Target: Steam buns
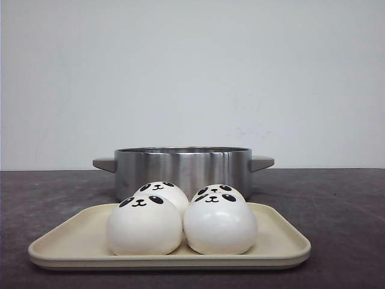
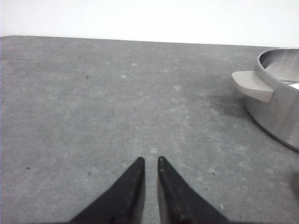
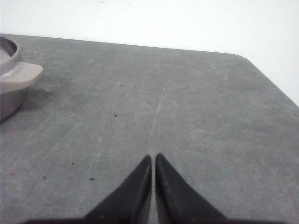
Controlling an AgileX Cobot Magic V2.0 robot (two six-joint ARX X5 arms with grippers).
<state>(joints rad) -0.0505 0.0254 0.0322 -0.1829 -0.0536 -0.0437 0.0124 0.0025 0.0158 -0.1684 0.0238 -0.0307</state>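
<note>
This looks like a test room made up like a kitchen. A bare white wall [image 1: 192, 72] stands behind a plain gray counter [image 1: 337, 211]. A steel pot [image 1: 183, 168] and a tray [image 1: 289, 244] of panda buns [image 1: 219, 226] sit on it.

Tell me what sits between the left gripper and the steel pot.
Nothing: in the left wrist view, only bare grey tabletop lies between the left gripper and the steel pot.

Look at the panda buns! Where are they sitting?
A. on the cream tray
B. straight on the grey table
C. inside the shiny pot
A: the buns sit huddled on the cream tray, which is in front of the steel pot.
</note>
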